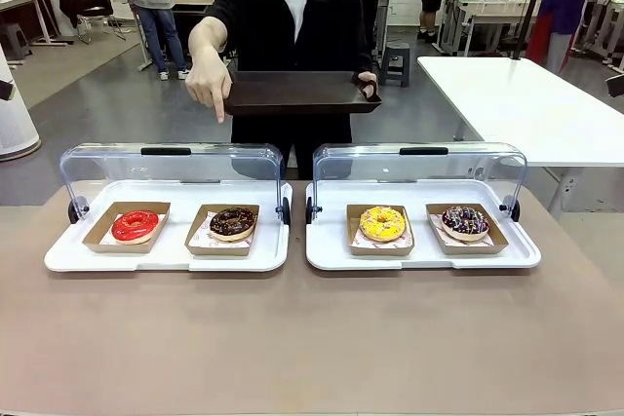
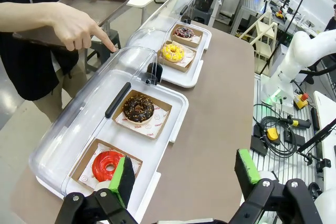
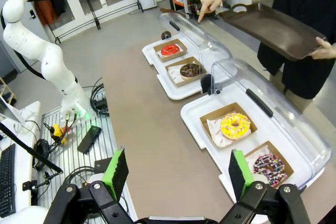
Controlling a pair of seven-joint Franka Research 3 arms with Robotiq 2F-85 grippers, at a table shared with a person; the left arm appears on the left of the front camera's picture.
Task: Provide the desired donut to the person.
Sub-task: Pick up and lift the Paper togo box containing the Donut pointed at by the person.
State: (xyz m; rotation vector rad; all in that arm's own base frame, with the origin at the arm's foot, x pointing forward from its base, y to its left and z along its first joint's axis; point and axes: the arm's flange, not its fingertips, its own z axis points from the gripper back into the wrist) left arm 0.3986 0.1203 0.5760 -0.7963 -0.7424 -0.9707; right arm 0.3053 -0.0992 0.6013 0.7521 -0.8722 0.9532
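The left fingers (image 2: 126, 181) are black, faced with green pads, with round silver screws on the black links just below them; the right fingers (image 3: 116, 174) look alike. The person (image 1: 292, 26) wears a loose black short-sleeved shirt over a white top.

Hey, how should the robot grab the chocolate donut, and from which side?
Probably from above on the robot's side: the clear lid is swung back. The chocolate donut lies flat in its cardboard tray, so pinch its ring, one finger in the hole.
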